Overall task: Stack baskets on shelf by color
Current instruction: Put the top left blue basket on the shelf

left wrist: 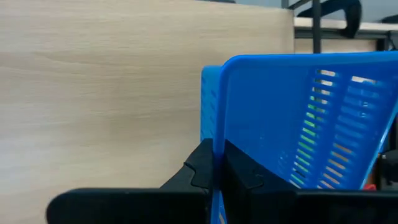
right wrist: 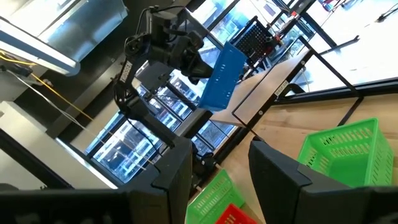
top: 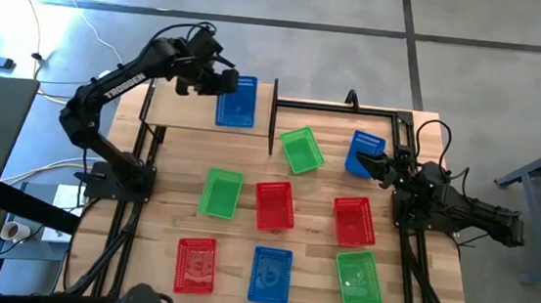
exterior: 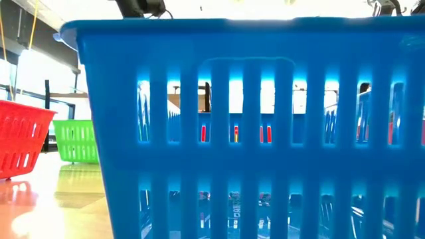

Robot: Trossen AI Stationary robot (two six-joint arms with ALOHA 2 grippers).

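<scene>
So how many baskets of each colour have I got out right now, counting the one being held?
Blue baskets: 3 (one held on the shelf by the left pincer, others)
Green baskets: 3
Red baskets: 3
Total: 9

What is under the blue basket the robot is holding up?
The shelf: the left gripper holds the blue basket above its pale board. The board directly beneath it is hidden.
</scene>
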